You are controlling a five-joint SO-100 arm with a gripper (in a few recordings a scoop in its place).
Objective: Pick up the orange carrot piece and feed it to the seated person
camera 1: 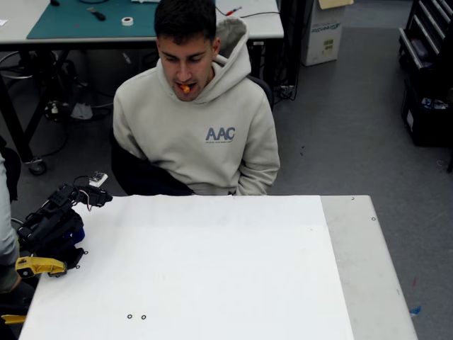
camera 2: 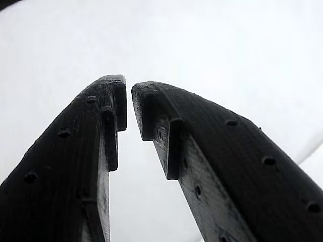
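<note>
The seated person (camera 1: pixel 195 134), in a beige hoodie with blue "AAC" letters, sits behind the white table (camera 1: pixel 212 269) with his mouth open. The orange carrot piece (camera 1: pixel 185 88) shows between his lips. My black arm lies folded at the table's left edge in the fixed view, with the gripper (camera 1: pixel 98 196) near the table's back left corner, away from the person's mouth. In the wrist view the gripper (camera 2: pixel 128 88) has its two black fingertips almost touching over the white tabletop, with nothing between them.
A yellow plastic clamp piece (camera 1: pixel 39 266) sits by the arm's base at the left edge. Part of a person in grey (camera 1: pixel 6 234) shows at the far left. A desk with a green mat (camera 1: pixel 92 21) stands behind the seated person.
</note>
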